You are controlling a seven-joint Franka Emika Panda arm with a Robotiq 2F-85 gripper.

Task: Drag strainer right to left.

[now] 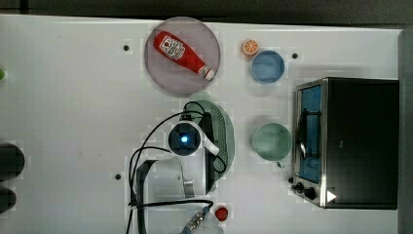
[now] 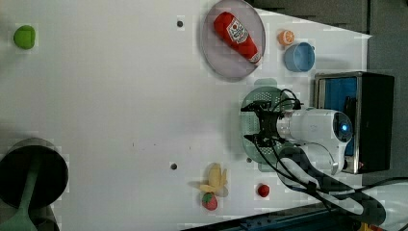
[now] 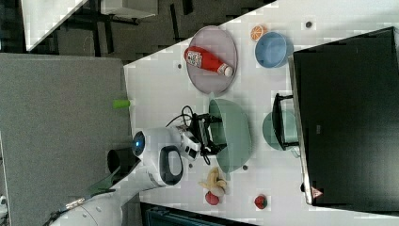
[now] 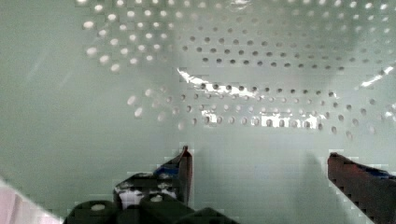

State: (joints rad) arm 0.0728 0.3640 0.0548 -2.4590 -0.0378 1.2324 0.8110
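Gripper spread wide, down inside the strainer, clamped on nothing. Just beside the green mug on the top view's right.

In the top view, the arm covers most of the strainer, so we see just a crescent of it. In the wrist view, the strainer's perforated wall runs past every edge, and the gripper is cut off low down, its fingertips blurred. In the left view, a dark round object is cut by the frame edge; we cannot tell what it is.
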